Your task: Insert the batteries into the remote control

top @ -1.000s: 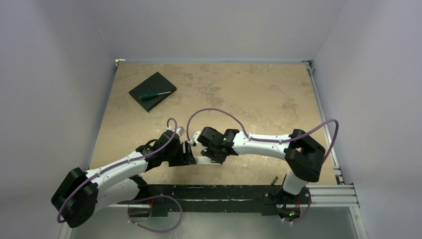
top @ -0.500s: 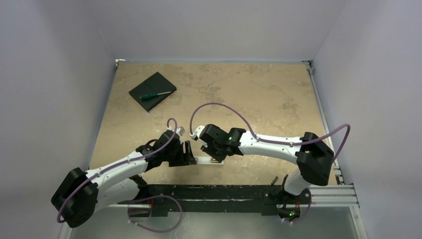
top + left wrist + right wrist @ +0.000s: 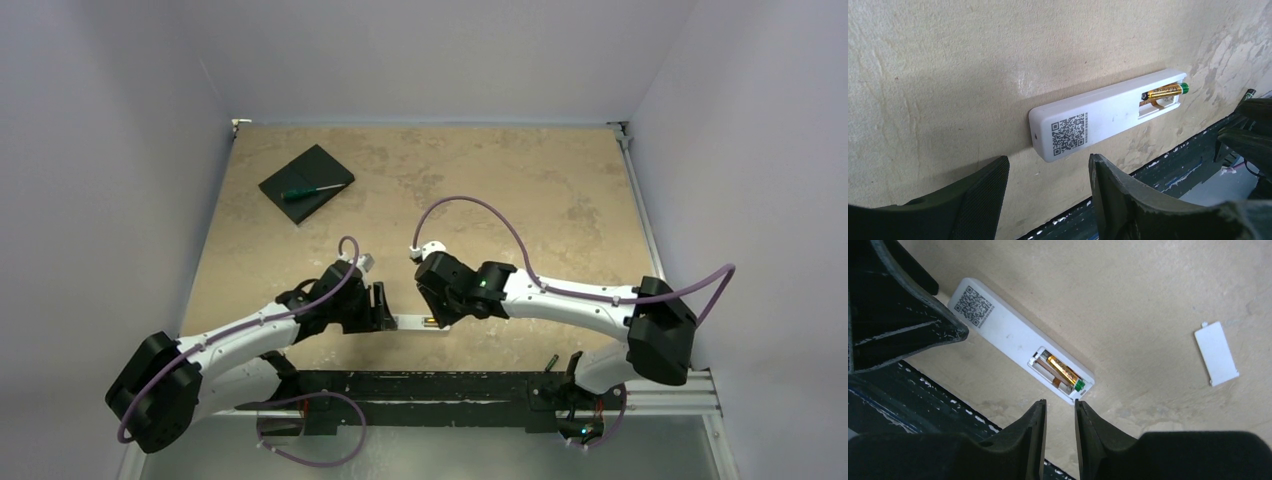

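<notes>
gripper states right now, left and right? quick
Left gripper: open, holding nothing.
Right gripper: open only a narrow gap, holding nothing.

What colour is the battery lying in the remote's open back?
The battery is gold with a green end; the right wrist view shows it best.

Soft, even light; remote control (image 3: pixel 1113 107) casts a faint shadow; foreground perhaps blurred.
</notes>
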Motion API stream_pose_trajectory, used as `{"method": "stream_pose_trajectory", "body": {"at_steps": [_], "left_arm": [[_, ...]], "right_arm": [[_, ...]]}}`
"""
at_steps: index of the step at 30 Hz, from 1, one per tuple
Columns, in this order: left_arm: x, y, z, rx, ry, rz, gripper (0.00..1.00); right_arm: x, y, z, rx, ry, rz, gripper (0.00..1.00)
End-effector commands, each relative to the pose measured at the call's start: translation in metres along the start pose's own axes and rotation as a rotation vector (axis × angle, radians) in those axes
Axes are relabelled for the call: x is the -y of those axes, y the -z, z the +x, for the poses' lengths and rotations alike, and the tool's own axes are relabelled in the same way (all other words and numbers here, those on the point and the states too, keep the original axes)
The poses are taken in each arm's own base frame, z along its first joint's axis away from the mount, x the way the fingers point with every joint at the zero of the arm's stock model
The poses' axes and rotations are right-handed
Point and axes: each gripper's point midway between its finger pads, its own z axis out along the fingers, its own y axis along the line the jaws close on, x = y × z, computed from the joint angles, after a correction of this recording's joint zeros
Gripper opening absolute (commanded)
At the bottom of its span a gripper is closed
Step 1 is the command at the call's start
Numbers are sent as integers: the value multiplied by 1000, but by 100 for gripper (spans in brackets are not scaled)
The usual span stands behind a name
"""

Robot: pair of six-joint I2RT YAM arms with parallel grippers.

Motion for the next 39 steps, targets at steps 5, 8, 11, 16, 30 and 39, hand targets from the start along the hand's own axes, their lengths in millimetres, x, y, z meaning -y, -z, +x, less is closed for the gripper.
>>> {"method": "stream_pose_trajectory", "body": {"at_steps": [5,8,11,16,30,39], "left_arm": [[19,-1,-22,49,-44,50,57],[20,-2,-25,56,-49,48,54],[21,-4,-29,62,-55,42,51],[24,-8,-31,56,-61,47,43],[22,-13,-27,35,-68,50,34],[23,-12,-26,34,-68,56,31]], "right_arm": [[-1,1,-3,74,-233,9,33],[2,0,-5,93,-266,28,33],[6,-1,-6,103,-289,53,33],[14,-7,-1,94,-329,98,33],[19,-29,8,53,-385,163,31],[16,-34,10,37,-399,161,27]]}}
